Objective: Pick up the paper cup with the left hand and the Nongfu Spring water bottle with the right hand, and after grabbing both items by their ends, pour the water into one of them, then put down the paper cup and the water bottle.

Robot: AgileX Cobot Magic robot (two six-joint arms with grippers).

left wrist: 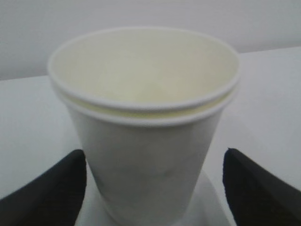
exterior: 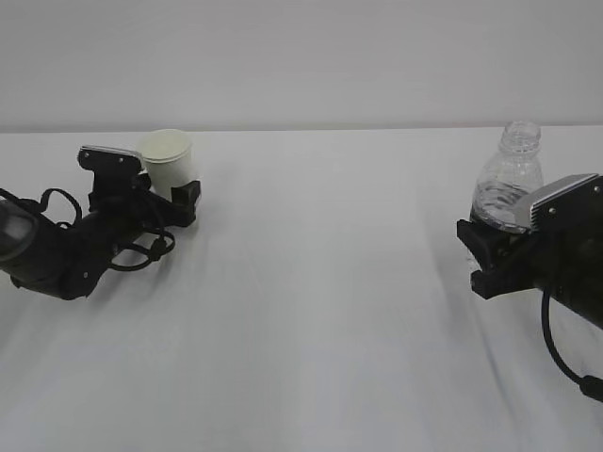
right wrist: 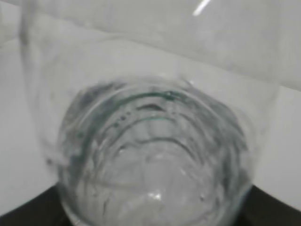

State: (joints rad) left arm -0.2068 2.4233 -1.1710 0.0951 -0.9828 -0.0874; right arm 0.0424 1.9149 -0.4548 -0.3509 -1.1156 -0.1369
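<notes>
Step in hand: we judge this to be the grasp of both items, before any lift or pour.
Left hand (exterior: 174, 202): our left gripper sits at the paper cup's lower part, fingers (left wrist: 47, 188) spread apart, one on each side with a clear gap to the wall; nothing is clamped.
Paper cup (left wrist: 146, 141): upright on the tabletop (exterior: 320, 301), well to the left of the bottle, mouth up. In the left wrist view a double rim line shows; we cannot tell whether that means two nested cups.
Right hand (exterior: 485, 254): our right gripper is at the bottle's lower body, and its dark fingers (right wrist: 28, 214) lie against the base in the right wrist view; we read it as clamped on the bottle, though the contact is mostly hidden.
Nongfu Spring water bottle (exterior: 509, 179): upright, neck open, water (right wrist: 155, 174) low inside.
Doing it well: we should close the left gripper evenly and gently so the thin cup wall does not crush, keep the bottle vertical until the cup is steady.
Count: one cup seen, one bottle, two grippers.
</notes>
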